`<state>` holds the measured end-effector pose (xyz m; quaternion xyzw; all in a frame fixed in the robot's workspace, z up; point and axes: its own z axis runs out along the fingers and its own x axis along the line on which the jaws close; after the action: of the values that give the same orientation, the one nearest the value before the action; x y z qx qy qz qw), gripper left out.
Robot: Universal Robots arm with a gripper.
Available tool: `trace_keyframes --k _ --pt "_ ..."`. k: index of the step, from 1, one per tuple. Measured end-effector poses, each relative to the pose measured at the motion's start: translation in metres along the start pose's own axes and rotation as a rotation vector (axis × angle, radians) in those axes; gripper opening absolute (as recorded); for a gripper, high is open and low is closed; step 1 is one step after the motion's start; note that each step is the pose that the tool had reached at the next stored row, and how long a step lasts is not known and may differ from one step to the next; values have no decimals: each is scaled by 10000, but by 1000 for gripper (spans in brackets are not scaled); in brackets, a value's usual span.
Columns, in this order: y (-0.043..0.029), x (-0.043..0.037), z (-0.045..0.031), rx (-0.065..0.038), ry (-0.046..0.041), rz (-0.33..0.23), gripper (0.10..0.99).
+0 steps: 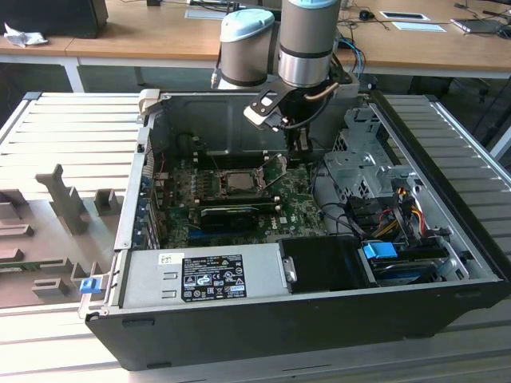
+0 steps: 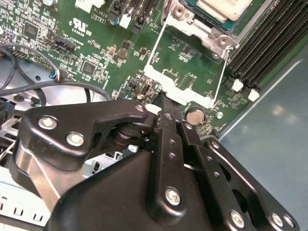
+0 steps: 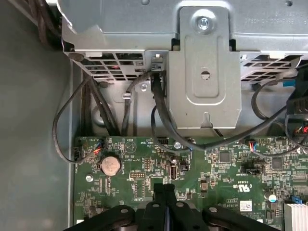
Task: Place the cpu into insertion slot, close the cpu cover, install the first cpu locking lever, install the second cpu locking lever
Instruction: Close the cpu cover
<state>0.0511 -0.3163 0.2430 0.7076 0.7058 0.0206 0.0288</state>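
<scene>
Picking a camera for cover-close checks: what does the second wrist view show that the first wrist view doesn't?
Second wrist view: the cpu lying in the insertion slot, and the cpu cover swung open, its free edge at the gripper's tips. First wrist view: the grey metal bracket beyond the board's edge. Both: the green board, black cables and the gripper, fingers together.

- Circuit board (image 1: 299,211): green, dotted with small black and silver parts.
- Chip (image 1: 239,182): pale silvery grey.
- Cover frame (image 2: 185,92): shiny silver.
- Gripper (image 2: 163,103): matt black with silver screws.
- Robot arm (image 1: 307,40): grey with pale blue caps.
- Computer case (image 1: 279,327): black outside, grey metal inside.
- Coin battery (image 3: 109,165): silver.
- Plastic tab (image 1: 379,251): bright blue.
- Memory slots (image 2: 269,48): black.
- Desk (image 1: 144,36): light wood.
</scene>
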Motion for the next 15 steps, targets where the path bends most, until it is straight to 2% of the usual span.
trace_keyframes --k 7,15 --pt "-63 0 -4 0 0 2 106" --pt "-84 0 -6 0 1 1 106"
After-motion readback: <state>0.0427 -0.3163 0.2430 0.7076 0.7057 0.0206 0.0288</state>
